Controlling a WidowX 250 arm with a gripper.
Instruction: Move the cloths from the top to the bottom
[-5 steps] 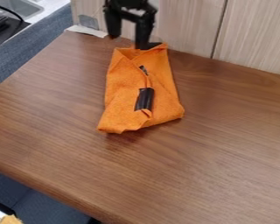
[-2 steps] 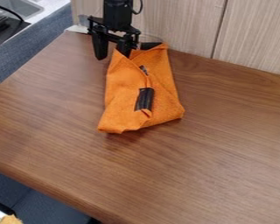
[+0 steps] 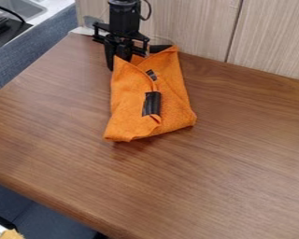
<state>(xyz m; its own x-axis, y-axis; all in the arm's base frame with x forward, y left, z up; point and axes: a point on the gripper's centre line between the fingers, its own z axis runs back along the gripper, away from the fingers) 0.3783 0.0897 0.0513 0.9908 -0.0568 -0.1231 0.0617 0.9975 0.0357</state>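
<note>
The black gripper (image 3: 116, 57) hangs at the top left of the camera view, over the cloth's upper left corner. Its fingers are drawn together with that corner pinched between them, and the cloth hides part of one finger. The orange cloth (image 3: 130, 112) lies folded on the table, its long shape running from the back edge toward the middle. Black patches mark its centre and its upper right corner.
The brown wooden table (image 3: 227, 163) extends to the right and front. A pale panelled wall (image 3: 195, 28) stands right behind the cloth. At the upper left, beyond a blue-grey edge, are a sink (image 3: 17, 7) and dark items.
The gripper has moved left, come down and closed on the cloth's upper left corner. That corner has shifted slightly left and the cloth's upper folds have moved a little.
</note>
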